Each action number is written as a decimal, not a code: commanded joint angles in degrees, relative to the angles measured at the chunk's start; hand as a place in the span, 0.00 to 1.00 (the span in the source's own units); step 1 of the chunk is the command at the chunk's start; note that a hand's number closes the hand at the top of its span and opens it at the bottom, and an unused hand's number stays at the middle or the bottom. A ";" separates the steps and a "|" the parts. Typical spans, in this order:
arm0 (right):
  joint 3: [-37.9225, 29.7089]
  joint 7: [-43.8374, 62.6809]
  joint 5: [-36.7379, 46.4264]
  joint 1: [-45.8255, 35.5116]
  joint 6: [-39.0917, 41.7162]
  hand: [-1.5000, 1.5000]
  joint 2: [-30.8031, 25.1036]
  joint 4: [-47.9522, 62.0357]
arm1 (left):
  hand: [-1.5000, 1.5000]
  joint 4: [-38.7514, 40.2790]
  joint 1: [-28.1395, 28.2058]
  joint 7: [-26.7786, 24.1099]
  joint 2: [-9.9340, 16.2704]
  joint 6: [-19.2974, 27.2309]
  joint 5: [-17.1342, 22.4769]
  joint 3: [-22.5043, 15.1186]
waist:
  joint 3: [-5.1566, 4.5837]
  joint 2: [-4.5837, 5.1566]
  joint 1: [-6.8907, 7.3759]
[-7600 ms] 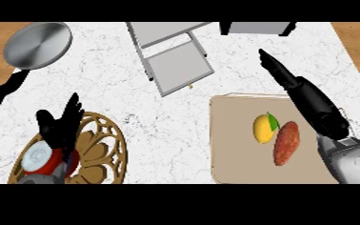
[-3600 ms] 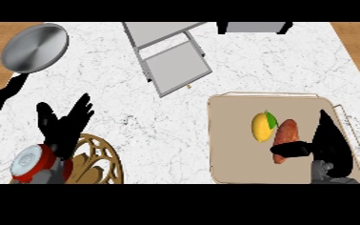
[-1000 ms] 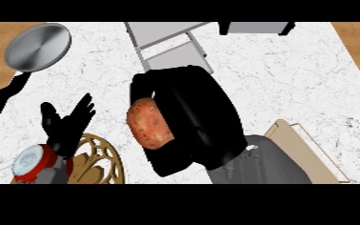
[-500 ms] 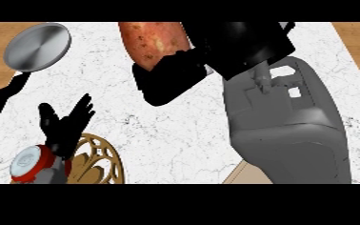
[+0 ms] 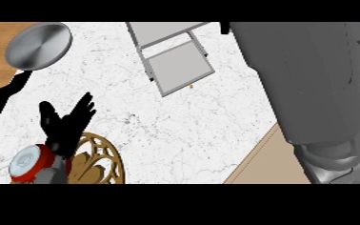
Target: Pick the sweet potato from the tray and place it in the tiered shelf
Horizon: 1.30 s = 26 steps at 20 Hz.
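The right forearm [image 5: 309,95] fills the right side of the head view, a broad grey column running from the lower edge up to the top, and its hand lies beyond the upper edge, so I cannot tell what its fingers are doing. The sweet potato is nowhere in view either; whether that hand has it I cannot say. The tiered shelf [image 5: 174,55] stands at the top centre of the white marble counter [image 5: 197,124], its grey shelves tilted, the lower one bare. A tan corner of the tray [image 5: 264,164] peeks out at the lower right, just beside the forearm. The left hand [image 5: 65,124] rests at the lower left, fingers spread and pointing up, holding nothing (a gold patterned trivet [image 5: 98,159] lies just below it). A grey round pan [image 5: 38,45] sits at the upper left.
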 commanded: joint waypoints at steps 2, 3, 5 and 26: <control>-2.87 -10.64 0.56 -4.69 -1.33 1.00 -2.72 14.93 | 0.50 -1.27 0.71 1.82 -1.71 1.94 -1.53 -1.37 | -0.02 0.31 0.66; -1.67 -9.79 0.62 -4.95 -0.04 1.00 -2.04 14.32 | 0.50 -2.51 2.37 1.70 -0.82 1.29 -1.05 -0.51 | 0.00 0.06 0.35; -1.04 -12.97 1.46 -5.55 0.11 1.00 -2.05 19.17 | 0.50 -3.12 2.67 1.79 1.22 -1.92 1.29 1.23 | -0.02 0.17 0.75; -3.80 -36.28 9.02 -13.15 -17.91 1.00 0.09 50.50 | 0.50 0.62 -1.34 2.26 -2.13 -0.56 -2.45 0.65 | -0.05 0.79 1.59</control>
